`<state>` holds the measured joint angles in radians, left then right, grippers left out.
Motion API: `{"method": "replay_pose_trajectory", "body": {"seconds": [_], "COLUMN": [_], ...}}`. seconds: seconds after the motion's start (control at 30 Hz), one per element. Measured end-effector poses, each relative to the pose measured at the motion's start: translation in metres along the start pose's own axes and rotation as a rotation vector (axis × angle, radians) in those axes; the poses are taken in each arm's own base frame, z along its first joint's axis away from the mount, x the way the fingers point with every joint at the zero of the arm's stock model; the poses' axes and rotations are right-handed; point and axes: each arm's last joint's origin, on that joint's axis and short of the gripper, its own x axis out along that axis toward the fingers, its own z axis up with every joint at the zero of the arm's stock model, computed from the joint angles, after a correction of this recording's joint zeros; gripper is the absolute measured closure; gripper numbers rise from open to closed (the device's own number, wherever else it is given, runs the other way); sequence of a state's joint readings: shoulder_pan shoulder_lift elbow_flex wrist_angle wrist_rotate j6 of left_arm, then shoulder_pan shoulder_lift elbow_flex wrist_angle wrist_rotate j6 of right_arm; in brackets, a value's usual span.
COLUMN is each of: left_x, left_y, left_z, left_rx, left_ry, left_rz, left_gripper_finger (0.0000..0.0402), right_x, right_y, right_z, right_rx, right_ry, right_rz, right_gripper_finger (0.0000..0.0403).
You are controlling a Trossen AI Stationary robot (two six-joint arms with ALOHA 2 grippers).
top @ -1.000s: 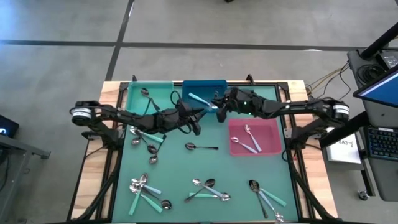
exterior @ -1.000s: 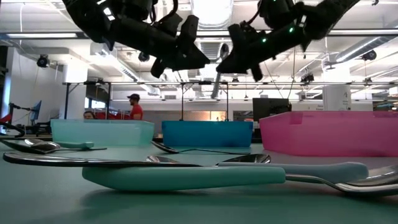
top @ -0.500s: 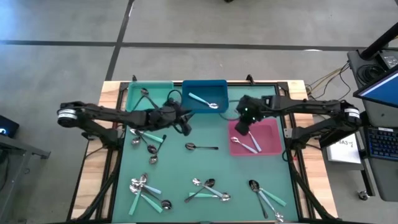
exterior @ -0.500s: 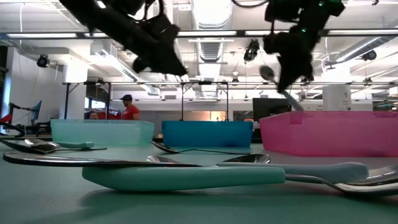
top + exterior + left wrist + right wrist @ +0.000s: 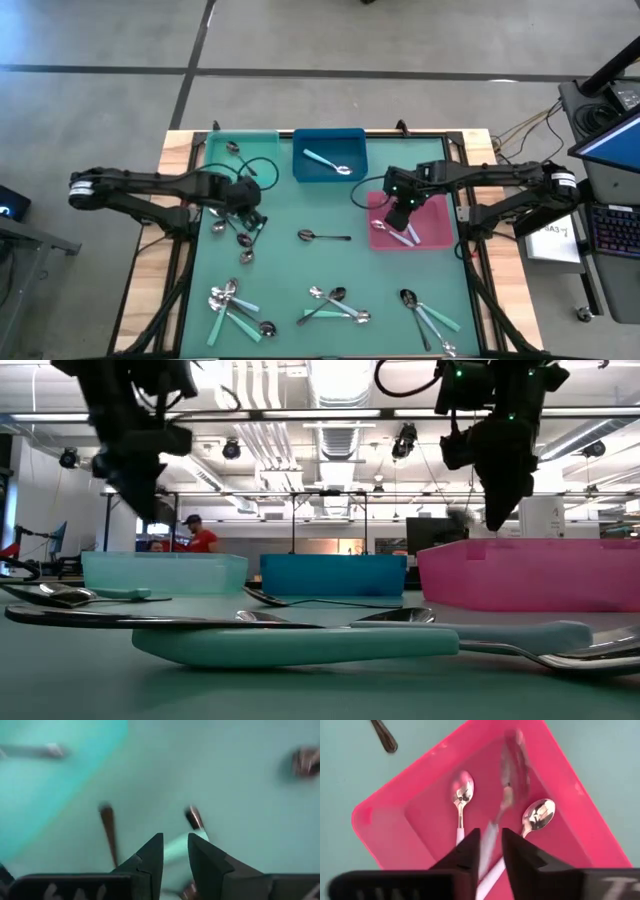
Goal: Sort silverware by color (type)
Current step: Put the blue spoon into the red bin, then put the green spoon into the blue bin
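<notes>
My right gripper [image 5: 400,215] hangs over the pink bin [image 5: 438,232], fingers pointing down and slightly apart [image 5: 491,837]. A shiny silver spoon [image 5: 512,765] shows blurred between and beyond the fingers, above two shiny spoons [image 5: 461,795] lying in the bin. My left gripper [image 5: 247,217] is empty and slightly open [image 5: 175,842] just above a small pile of spoons [image 5: 235,228] on the green mat at the left, over a turquoise handle [image 5: 172,852] and a dark spoon [image 5: 107,827]. The blue bin [image 5: 352,150] holds one turquoise-handled spoon [image 5: 322,162]. The turquoise bin [image 5: 255,150] holds a dark spoon [image 5: 233,150].
A single dark spoon [image 5: 322,237] lies mid-mat. Three clusters of spoons lie near the front edge [image 5: 235,308], [image 5: 335,303], [image 5: 425,312]. The turquoise and blue bins stand along the far side, the pink bin nearer, at the right. People show in the room behind [image 5: 200,538].
My right gripper has gone from beside the blue bin toward the table's right and near side, carrying the silver spoon to above the pink bin and tipping to point down. My left gripper has drawn back toward the table's left and come down over the spoon pile.
</notes>
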<state>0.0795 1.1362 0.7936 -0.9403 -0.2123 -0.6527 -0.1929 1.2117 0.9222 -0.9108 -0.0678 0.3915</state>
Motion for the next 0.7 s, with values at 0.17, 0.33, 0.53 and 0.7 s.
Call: {"method": "replay_pose_trajectory", "body": {"seconds": [0.17, 0.33, 0.53, 0.7], "left_x": [0.015, 0.031, 0.053, 0.071], "left_y": [-0.002, -0.008, -0.015, -0.020], "left_z": [-0.009, -0.007, -0.005, -0.005], "left_rx": [0.079, 0.293, 0.500, 0.592], "left_ry": [0.125, 0.188, 0.246, 0.303], "left_rz": [-0.057, -0.048, -0.020, -0.007], "left_gripper_finger": [0.0329, 0.0329, 0.0328, 0.0328], "right_x": [0.000, 0.000, 0.000, 0.000], "right_y": [0.000, 0.000, 0.001, 0.000], "right_z": [0.000, 0.000, 0.000, 0.000], "right_rx": [-0.010, -0.018, -0.030, -0.051], "right_ry": [0.002, 0.001, 0.004, 0.004], "right_rz": [0.004, 0.004, 0.011, 0.011], "right_gripper_finger": [0.0264, 0.0235, 0.0233, 0.0240]}}
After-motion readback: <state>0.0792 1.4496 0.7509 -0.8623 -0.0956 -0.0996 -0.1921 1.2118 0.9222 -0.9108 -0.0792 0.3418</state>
